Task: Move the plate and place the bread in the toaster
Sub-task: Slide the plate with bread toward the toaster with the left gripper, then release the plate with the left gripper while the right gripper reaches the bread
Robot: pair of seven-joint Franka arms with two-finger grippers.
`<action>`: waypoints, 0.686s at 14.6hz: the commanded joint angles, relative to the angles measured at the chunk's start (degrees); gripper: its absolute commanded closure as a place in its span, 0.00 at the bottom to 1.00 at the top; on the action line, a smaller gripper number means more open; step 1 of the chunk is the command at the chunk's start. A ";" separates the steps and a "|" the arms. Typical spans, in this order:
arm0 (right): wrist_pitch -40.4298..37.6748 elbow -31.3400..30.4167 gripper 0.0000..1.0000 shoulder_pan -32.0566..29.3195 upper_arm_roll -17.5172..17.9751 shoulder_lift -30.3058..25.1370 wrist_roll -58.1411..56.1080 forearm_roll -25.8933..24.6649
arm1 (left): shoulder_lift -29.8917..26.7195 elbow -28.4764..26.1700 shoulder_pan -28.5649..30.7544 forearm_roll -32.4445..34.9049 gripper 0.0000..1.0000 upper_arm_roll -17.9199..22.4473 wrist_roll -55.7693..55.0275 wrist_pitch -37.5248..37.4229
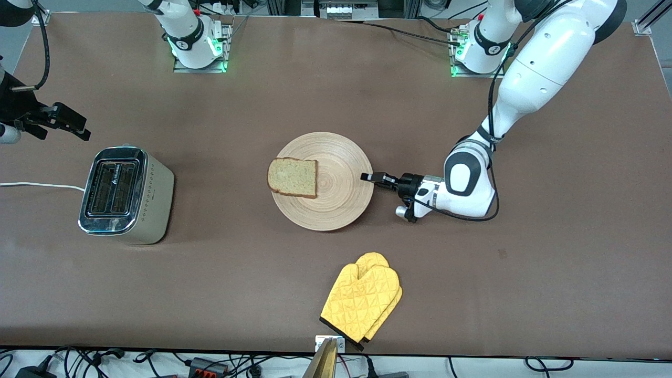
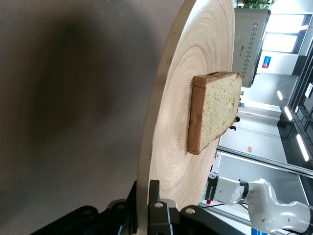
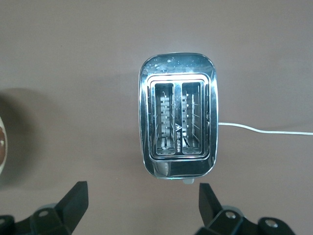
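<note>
The plate (image 1: 336, 210) at mid-desk, bread (image 1: 292, 177) on it, is pinched at its rim by the left pincer (image 1: 370, 177); the toaster (image 1: 126, 195) is overhung by the spread right pincer (image 3: 142, 203), the nearer one.

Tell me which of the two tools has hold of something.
The left tool: it is shut on the rim of the plate. The right tool is open, above the toaster.

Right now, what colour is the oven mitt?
Bright yellow, quilted in diamonds, with a black cuff edge; the oven mitt shows best in the front view.
</note>
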 commanded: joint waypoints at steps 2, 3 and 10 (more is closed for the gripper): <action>1.10 -1.28 0.00 0.18 0.48 0.74 0.28 -0.66 | 1.71 2.28 -3.56 -1.38 0.97 0.55 -0.05 3.28; 1.10 -1.28 0.00 0.27 0.48 1.28 0.36 -0.66 | 2.24 2.37 -3.83 -1.29 0.97 0.55 -0.05 3.55; 3.81 -1.28 0.00 6.59 0.48 6.19 0.37 -0.58 | 2.95 2.37 -5.41 -1.11 0.94 0.55 0.04 4.16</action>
